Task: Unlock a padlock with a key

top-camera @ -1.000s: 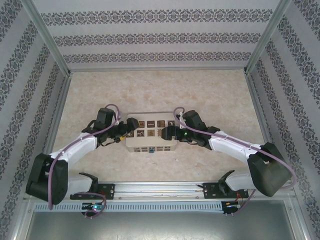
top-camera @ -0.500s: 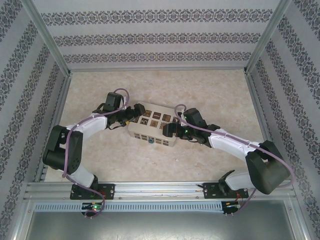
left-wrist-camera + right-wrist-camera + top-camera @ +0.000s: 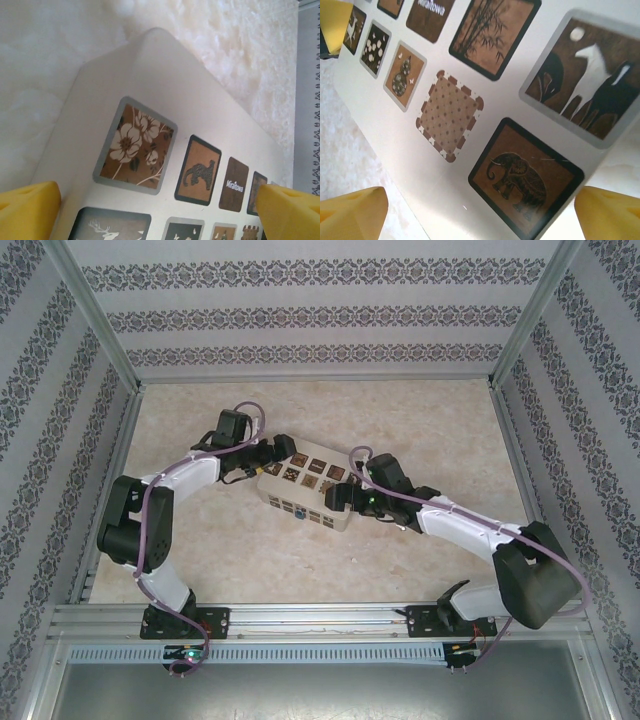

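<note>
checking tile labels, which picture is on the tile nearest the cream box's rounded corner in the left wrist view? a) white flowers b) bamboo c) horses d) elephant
a: in the left wrist view, the brown tile with white flowers sits nearest the rounded corner of the cream box.

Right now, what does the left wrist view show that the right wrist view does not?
Left wrist view: the flower tile and a rounded corner of the cream box. Right wrist view: the elephant tile, the horses tile and the dotted tile. Both: the box's tiled lid, the table beside it, and an open gripper over the lid: left gripper, right gripper.
</note>
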